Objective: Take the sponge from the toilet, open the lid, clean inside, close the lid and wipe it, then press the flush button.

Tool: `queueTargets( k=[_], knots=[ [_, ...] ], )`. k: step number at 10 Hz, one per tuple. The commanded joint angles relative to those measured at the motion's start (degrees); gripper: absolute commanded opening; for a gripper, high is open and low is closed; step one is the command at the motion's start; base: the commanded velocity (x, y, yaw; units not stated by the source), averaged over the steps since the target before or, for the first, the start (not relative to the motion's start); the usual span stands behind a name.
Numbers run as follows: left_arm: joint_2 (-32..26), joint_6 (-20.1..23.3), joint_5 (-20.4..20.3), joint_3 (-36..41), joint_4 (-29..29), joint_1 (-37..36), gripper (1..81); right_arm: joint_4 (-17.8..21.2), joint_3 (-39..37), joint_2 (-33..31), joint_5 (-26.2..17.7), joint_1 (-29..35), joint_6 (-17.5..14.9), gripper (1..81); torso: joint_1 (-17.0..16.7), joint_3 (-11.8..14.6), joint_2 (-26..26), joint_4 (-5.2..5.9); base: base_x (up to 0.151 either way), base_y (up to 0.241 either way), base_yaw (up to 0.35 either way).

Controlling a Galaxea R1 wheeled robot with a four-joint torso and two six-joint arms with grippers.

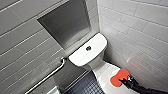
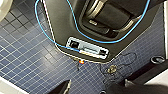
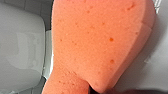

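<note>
Gripping the sponge by its near end, the right gripper has its fingers shut on the orange-red pad, which sits against the lid, at about 4 o'clock from the flush button. The lid appears to lie down over the bowl of the toilet. The button stands alone in the middle of the cistern top, well apart from the arm.

By this showing the sponge is in hand and the flush is yet to come. Whether this is the pick-up or the wipe of a lid already closed cannot be told.

From overhead, a steel recess sits at 11 o'clock of the cistern and a grab rail at 8 o'clock, on the tiled wall. The right wrist camera adds what that height loses: the sponge's pitted foam, close against glossy white. The left wrist camera looks elsewhere, on the dark blue tiled floor and a blue cable looped over the robot's body.
</note>
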Motion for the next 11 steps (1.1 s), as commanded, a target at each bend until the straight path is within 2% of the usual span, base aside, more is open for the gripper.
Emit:
queueTargets(
  k=[1, 4, 7, 9, 11],
  knots=[
    [-1.30, 0.31, 3.78, -0.54, 1.23, 2.46, 81.1, 0.74, 6.48, -5.16, 1.44, -0.95, 0.14, 1.0, 0.00, 0.00, 0.00, 0.00, 0.000, 0.000, 0.000],
    [-1.12, 0.31, 3.78, -0.98, 1.32, 2.46, 81.1, 1.18, 12.30, -9.74, 5.94, -5.69, 0.14, 1.0, 0.00, 0.00, 0.00, 0.00, 0.000, 0.000, 0.000],
    [-0.86, 0.31, 3.69, -0.98, 1.67, 2.46, 81.1, 1.18, 19.33, -15.54, 14.11, -14.11, 0.14, 1.0, 0.00, 0.00, 0.00, 0.00, 0.000, 0.000, 0.000],
    [-1.03, 0.31, 3.69, -0.98, 1.67, 2.46, 81.1, 1.18, 21.34, -16.34, 19.88, -20.63, 0.06, 1.0, 0.00, 0.00, 0.00, 0.02, 0.000, 0.000, 0.000],
    [-1.30, 0.31, 3.69, -0.98, 1.67, 2.46, 81.1, 0.83, 21.09, -14.23, 25.62, -28.36, -0.38, 1.0, 0.00, 0.00, 0.00, 0.02, 0.000, 0.000, 0.000]
  ],
)
